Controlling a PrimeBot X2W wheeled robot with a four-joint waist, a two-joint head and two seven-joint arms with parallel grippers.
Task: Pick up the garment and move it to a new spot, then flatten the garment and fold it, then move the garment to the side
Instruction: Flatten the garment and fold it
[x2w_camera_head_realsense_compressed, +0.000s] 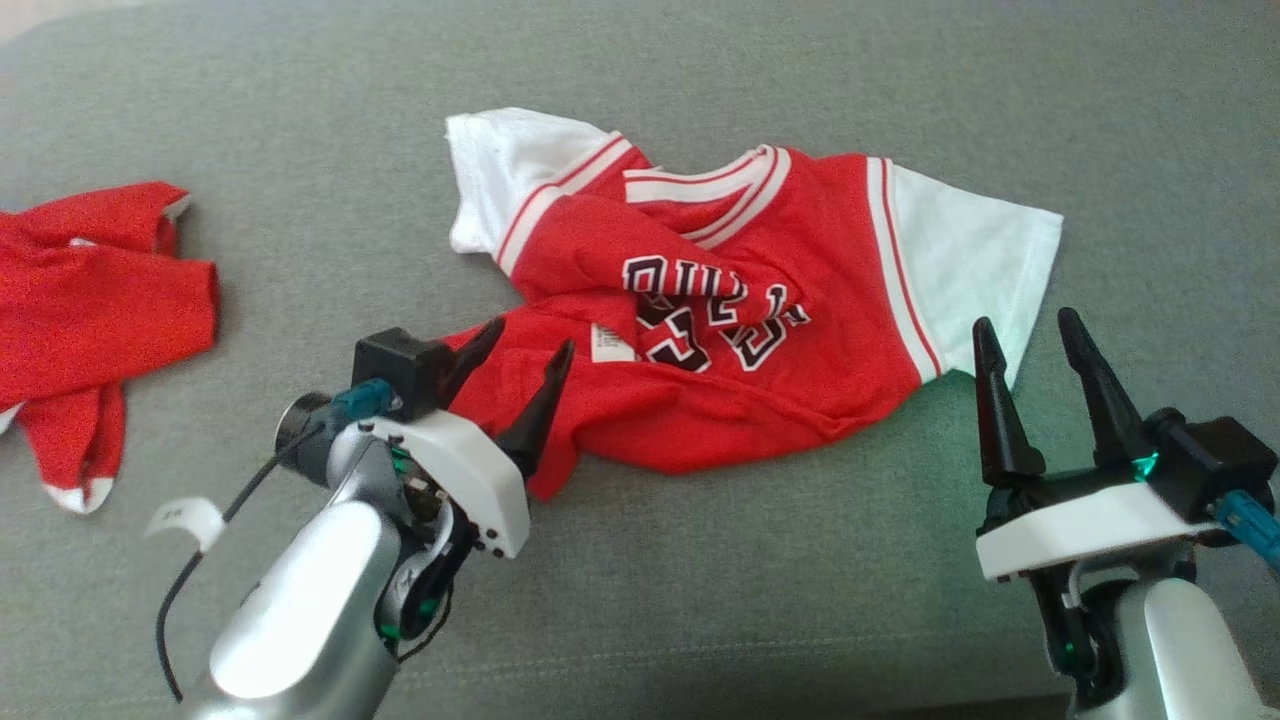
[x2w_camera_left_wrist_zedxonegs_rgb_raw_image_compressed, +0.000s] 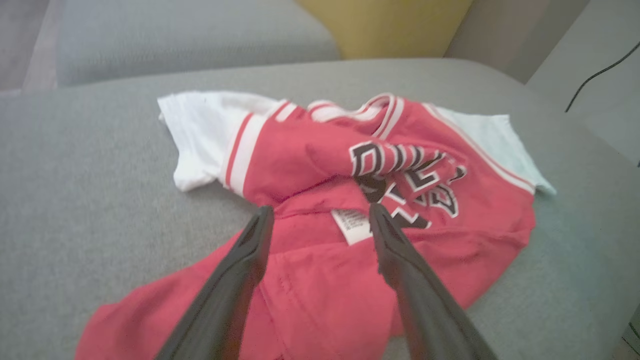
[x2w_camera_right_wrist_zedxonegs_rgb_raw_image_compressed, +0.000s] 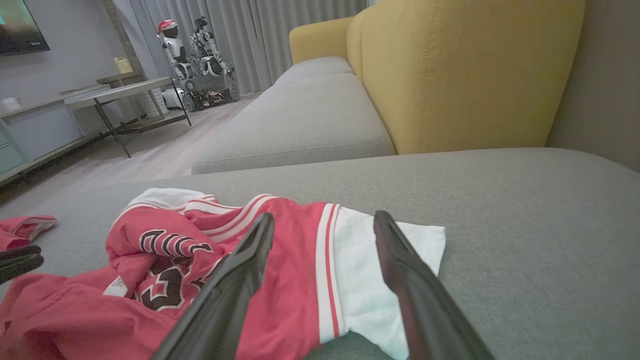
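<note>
Jersey (x2w_camera_head_realsense_compressed: 740, 330) lies mid-cushion, crumpled. The red body is bunched and the lower part is flipped up, so the inside label (x2w_camera_head_realsense_compressed: 610, 343) shows and the chest print is creased. Both white sleeves are spread out, collar toward the far side. Left gripper (x2w_camera_head_realsense_compressed: 532, 335) hovers over the near-left hem, fingers wide apart, nothing between them; cannot tell if the tips touch cloth. Right gripper (x2w_camera_head_realsense_compressed: 1025, 320) sits just off the near edge of the sleeve on the right, fingers also apart and empty. Progress, my read: nothing held, jersey neither flat nor folded. At best the relocation is done, and I cannot tell that from this. Flatten, fold and move aside are all left. Arms look staged for a 2-point grab, hem and sleeve. Other red garment (x2w_camera_head_realsense_compressed: 90, 300) lies well apart at the left, rumpled. Surface is a grey woven sofa cushion (x2w_camera_head_realsense_compressed: 700, 600), soft, so expect cloth drag. Room: yellow backrest (x2w_camera_right_wrist_zedxonegs_rgb_raw_image_compressed: 465, 75) behind, another grey seat (x2w_camera_right_wrist_zedxonegs_rgb_raw_image_compressed: 300, 115) beyond, pale floor (x2w_camera_right_wrist_zedxonegs_rgb_raw_image_compressed: 150, 150), a table (x2w_camera_right_wrist_zedxonegs_rgb_raw_image_compressed: 115, 92), grey curtains (x2w_camera_right_wrist_zedxonegs_rgb_raw_image_compressed: 280, 20), a wall screen (x2w_camera_right_wrist_zedxonegs_rgb_raw_image_compressed: 20, 25), a parked robot (x2w_camera_right_wrist_zedxonegs_rgb_raw_image_compressed: 171, 42) in a red hat.
</note>
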